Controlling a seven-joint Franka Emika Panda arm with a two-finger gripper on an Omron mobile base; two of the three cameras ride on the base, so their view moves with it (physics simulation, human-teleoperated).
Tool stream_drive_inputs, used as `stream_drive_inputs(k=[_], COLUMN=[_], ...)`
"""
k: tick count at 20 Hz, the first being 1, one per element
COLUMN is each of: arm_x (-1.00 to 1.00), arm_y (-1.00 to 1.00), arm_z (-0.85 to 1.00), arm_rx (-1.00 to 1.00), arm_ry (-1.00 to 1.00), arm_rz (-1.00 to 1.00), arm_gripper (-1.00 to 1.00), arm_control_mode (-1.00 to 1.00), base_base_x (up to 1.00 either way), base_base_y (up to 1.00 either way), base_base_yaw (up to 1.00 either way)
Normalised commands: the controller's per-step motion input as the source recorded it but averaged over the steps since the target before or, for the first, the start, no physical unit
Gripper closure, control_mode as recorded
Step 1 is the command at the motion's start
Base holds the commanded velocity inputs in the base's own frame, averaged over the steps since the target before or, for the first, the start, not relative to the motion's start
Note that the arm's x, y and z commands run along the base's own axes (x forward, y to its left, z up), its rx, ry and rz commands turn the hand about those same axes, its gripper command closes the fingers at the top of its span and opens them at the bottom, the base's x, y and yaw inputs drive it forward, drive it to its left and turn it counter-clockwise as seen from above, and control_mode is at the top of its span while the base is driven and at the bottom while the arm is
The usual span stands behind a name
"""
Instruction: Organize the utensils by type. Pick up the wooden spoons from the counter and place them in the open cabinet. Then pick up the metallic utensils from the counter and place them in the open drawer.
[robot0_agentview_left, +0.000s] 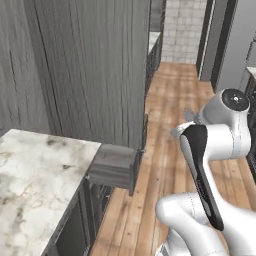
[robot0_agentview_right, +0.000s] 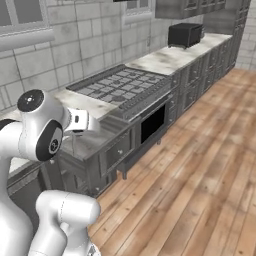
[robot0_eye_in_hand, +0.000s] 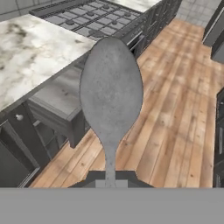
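Observation:
A dull grey metallic spoon (robot0_eye_in_hand: 111, 87) stands up in the middle of the hand view, bowl towards the top. My gripper (robot0_eye_in_hand: 109, 177) is shut on the lower end of its handle. The spoon hangs over the wooden floor, just off the front of the open drawer (robot0_eye_in_hand: 57, 94), a shallow dark grey drawer with a lighter grey inside. That drawer (robot0_agentview_left: 114, 162) juts out below the end of the marble counter (robot0_agentview_left: 35, 175). The counter (robot0_eye_in_hand: 30, 52) lies to the left of the spoon. The wooden spoons are out of view.
The tall grey wood-grain door of the open cabinet (robot0_agentview_left: 90, 70) hangs above the counter. Further along the counter are a stove (robot0_agentview_right: 122, 85) with an oven below and a black appliance (robot0_agentview_right: 185, 34). Open wooden floor (robot0_agentview_right: 200, 165) stretches to the right of the cabinets.

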Motion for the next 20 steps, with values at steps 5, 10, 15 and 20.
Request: stream_drive_inputs(k=[5, 10, 15, 20], arm_x=[0.00, 0.00, 0.00, 0.00], arm_y=[0.00, 0.00, 0.00, 0.00], arm_z=[0.00, 0.00, 0.00, 0.00], arm_rx=[0.00, 0.00, 0.00, 0.00], arm_ry=[0.00, 0.00, 0.00, 0.00], arm_rz=[0.00, 0.00, 0.00, 0.00], arm_gripper=[1.00, 1.00, 1.00, 1.00], arm_control_mode=[1.00, 1.00, 1.00, 1.00], base_base_x=[0.69, 0.53, 0.11, 0.00], base_base_y=[0.17, 0.00, 0.00, 0.00], base_base_yaw=[0.07, 0.08, 0.02, 0.00])
